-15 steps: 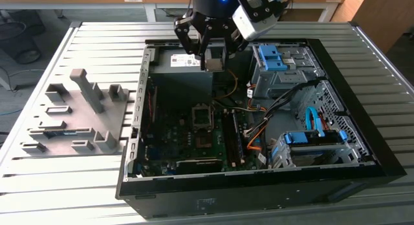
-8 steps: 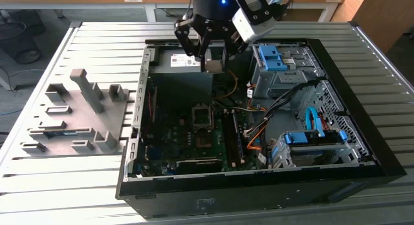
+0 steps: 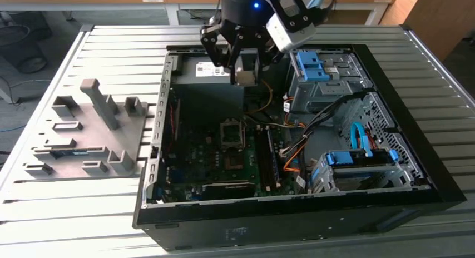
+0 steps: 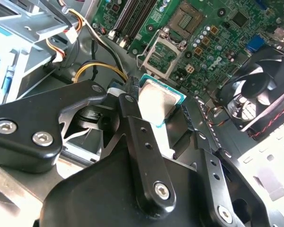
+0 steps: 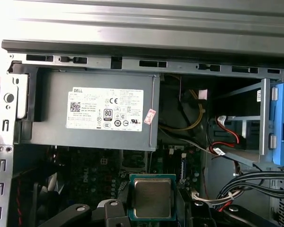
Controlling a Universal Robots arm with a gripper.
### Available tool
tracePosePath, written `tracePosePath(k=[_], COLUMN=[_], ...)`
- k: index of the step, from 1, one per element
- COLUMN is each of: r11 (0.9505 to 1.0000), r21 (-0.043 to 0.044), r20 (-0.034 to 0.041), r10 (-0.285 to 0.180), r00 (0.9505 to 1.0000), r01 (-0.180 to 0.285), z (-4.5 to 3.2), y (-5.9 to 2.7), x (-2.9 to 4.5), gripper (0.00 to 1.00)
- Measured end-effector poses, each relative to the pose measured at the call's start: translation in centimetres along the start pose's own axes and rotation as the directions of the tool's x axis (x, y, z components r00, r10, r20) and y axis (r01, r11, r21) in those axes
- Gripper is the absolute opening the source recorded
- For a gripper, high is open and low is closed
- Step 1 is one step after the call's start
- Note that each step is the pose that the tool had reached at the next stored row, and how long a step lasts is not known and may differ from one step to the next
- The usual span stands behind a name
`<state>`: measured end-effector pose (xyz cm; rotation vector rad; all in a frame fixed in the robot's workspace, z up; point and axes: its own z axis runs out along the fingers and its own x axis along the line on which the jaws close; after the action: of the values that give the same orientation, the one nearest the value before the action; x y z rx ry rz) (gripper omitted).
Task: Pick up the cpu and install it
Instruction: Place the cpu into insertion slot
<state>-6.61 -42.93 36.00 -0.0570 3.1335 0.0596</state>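
The cpu point(image 4: 160, 101) point(image 5: 153, 197), a small flat square chip with a silvery metal top and a green rim, is clamped by two opposite edges between my black fingers. My gripper point(image 3: 245, 75) point(image 4: 158, 111) point(image 5: 153, 203) is shut on it and hangs in the air over the open computer case point(image 3: 415, 191), near the grey power supply point(image 3: 204, 69). The bare cpu socket point(image 3: 231, 134) point(image 4: 159, 56) lies on the green motherboard point(image 3: 215, 163) below and apart from the chip, with its metal frame swung open.
The power supply point(image 5: 99, 111) fills the case's far corner. Blue-handled drive cages point(image 3: 315, 66) point(image 3: 356, 160) and cable bundles point(image 3: 312, 133) stand at the exterior view's right. Memory sticks point(image 4: 132, 19) and a black fan point(image 4: 258, 92) flank the socket. A grey parts fixture point(image 3: 89, 130) lies outside the case.
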Motion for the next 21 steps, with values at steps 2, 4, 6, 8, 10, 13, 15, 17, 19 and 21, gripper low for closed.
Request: tracePosePath(k=[2,4,6,8,10,13,15,17,19,21], r11=[1.0000,1.0000,1.0000,1.0000,1.0000,1.0000,1.0000,1.0000,1.0000,1.0000], r21=[0.0000,0.0000,0.0000,0.0000,0.0001,0.0000,0.0001,0.0000,0.0000,0.0001], r20=[0.0000,0.0000,0.0000,0.0000,0.0000,0.0001,0.0000,0.0000,0.0000,0.0000], r10=[0.000,0.000,0.000,0.000,0.000,0.000,0.000,0.000,0.000,0.000], r00=[1.0000,1.0000,1.0000,1.0000,1.0000,1.0000,1.0000,1.0000,1.0000,1.0000], r01=[0.000,0.000,0.000,0.000,0.000,0.000,0.000,0.000,0.000,0.000], z=[0.11,0.21,0.32,0.45,0.58,0.84,1.01,1.16,1.30,1.43], y=[-0.04,-0.07,-0.10,-0.12,-0.16,-0.23,-0.28,-0.33,-0.36,-0.40], x=[0.00,0.00,0.01,0.01,0.01,0.01,0.02,0.02,0.02,0.02], gripper=[0.47,0.47,0.47,0.47,0.47,0.47,0.47,0.47,0.47,0.47])
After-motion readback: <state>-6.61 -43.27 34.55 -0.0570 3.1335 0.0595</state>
